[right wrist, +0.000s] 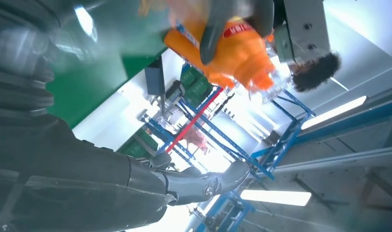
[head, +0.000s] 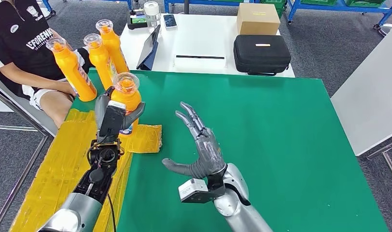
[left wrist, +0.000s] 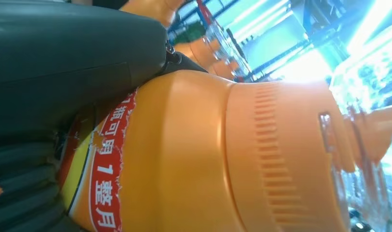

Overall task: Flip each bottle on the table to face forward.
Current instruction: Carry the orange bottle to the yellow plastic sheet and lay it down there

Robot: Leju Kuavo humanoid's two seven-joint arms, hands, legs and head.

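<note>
An orange bottle (head: 127, 95) with a clear cap is held in the air above the left side of the green table (head: 281, 125). My left hand (head: 113, 113) grips its body; up close the bottle (left wrist: 223, 154) shows a red label strip with white characters beside my palm (left wrist: 63, 72). Three more orange bottles (head: 73, 67) (head: 101, 58) (head: 113, 43) stand in a group at the table's far left corner. My right hand (head: 199, 145) hovers open over the green surface to the right of the held bottle (right wrist: 233, 46), fingers spread, empty.
A person in a black shirt (head: 24, 43) sits at the far left beside the bottle group. Behind the green table a white table (head: 203, 43) carries a black case (head: 261, 53), a cardboard box (head: 258, 18), a tablet (head: 149, 46) and a phone.
</note>
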